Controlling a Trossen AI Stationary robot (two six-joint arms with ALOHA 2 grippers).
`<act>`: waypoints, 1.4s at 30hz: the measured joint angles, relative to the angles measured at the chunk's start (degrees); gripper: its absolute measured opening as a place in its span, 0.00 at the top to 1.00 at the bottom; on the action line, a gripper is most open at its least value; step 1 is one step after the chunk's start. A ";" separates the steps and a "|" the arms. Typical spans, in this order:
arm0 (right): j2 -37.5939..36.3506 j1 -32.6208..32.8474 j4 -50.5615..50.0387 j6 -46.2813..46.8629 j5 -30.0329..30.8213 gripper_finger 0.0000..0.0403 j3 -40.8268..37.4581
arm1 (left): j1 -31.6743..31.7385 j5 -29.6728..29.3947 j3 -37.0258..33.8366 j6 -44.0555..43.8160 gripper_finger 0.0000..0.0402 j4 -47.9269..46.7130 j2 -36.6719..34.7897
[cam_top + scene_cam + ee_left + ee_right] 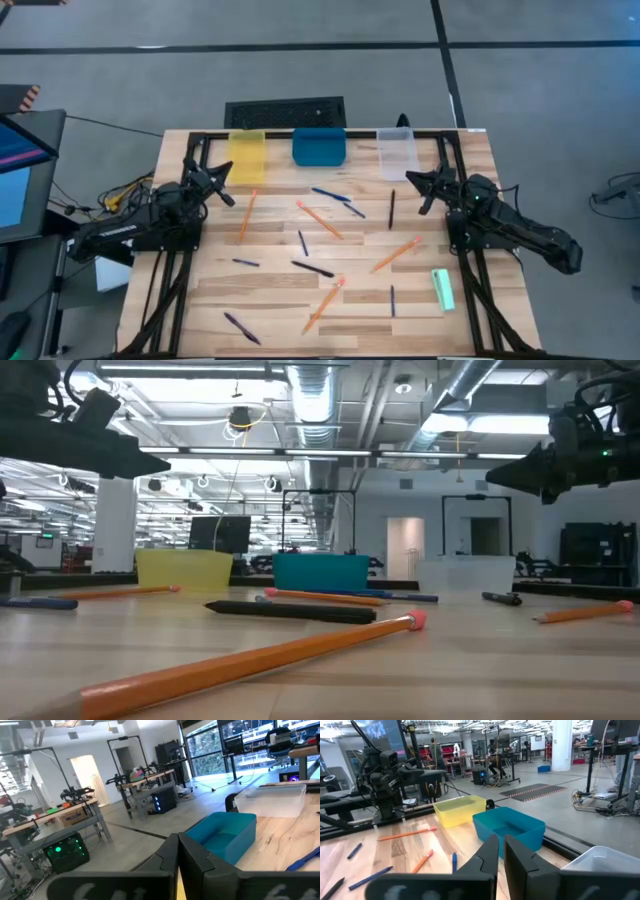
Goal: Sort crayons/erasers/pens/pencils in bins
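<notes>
Three bins stand along the table's far edge: yellow (247, 155), blue (319, 146) and clear (396, 152). Orange pencils (320, 220) (397, 254) (324, 304) (247, 215) and several dark pens (312, 268) (330, 194) (241, 327) lie flat and scattered over the wooden top. A mint-green eraser (443, 289) lies flat near the right edge. My left gripper (222, 183) (178, 840) hangs above the table's left side, level and shut, holding nothing. My right gripper (415, 180) (501, 842) hangs above the right side, level, shut but for a narrow slit, also with nothing in it.
A black frame (190, 150) runs along the table's sides and far edge, behind the bins. In the low view one long pencil (250, 660) and a black pen (290, 611) lie nearest the front. Bare wood shows between the sticks at mid-table.
</notes>
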 joint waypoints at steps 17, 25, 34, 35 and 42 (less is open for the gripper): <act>0.03 0.97 10.03 3.81 -5.04 0.97 0.77 | 0.00 0.37 -0.02 -3.10 1.00 -0.02 0.00; 3.92 6.26 12.32 -1.81 -4.63 0.99 2.20 | -0.02 1.16 -0.02 -4.97 1.00 0.02 -0.01; 10.13 10.13 16.39 -1.58 -3.52 0.99 2.31 | -0.02 1.82 -0.01 -5.17 1.00 0.02 -0.01; 10.88 10.49 16.80 -1.58 -3.05 0.99 2.31 | -0.02 1.81 -0.01 -5.45 1.00 0.02 -0.01; 14.10 11.05 17.31 -3.62 -1.15 0.99 2.36 | -0.02 1.94 0.00 -6.67 1.00 0.00 -0.01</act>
